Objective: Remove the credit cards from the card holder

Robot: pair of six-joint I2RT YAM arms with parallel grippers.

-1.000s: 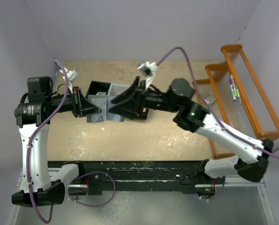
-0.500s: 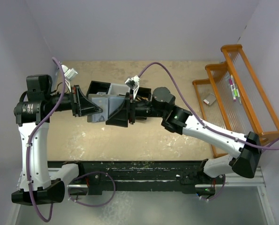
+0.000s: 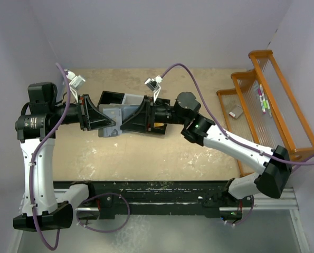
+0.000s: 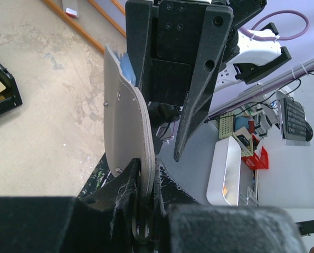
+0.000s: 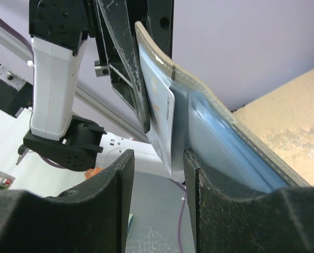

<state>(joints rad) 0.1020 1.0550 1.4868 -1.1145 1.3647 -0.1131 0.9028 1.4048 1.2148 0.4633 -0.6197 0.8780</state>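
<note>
My left gripper [image 3: 112,125] holds the grey card holder [image 3: 113,113] roughly flat in the air, its jaws shut on the holder's left side [image 4: 145,167]. The holder [image 4: 124,118] hangs open toward the right arm. In the right wrist view a white credit card [image 5: 161,124] sticks out of the holder's blue-grey pocket [image 5: 220,134]. My right gripper [image 5: 158,171] is open, one finger on each side of that card's free edge and a gap on both sides. From above, the right gripper [image 3: 126,125] meets the left one over the table.
A black-and-white bin tray [image 3: 116,98] sits on the table just behind the two grippers. An orange wire rack [image 3: 275,105] stands along the right side with a small item [image 3: 236,111] in it. The tan tabletop [image 3: 162,153] lies below the grippers.
The right arm has moved down at the holder and its jaws have narrowed around the card's edge. The left arm and holder have stayed where they were.
</note>
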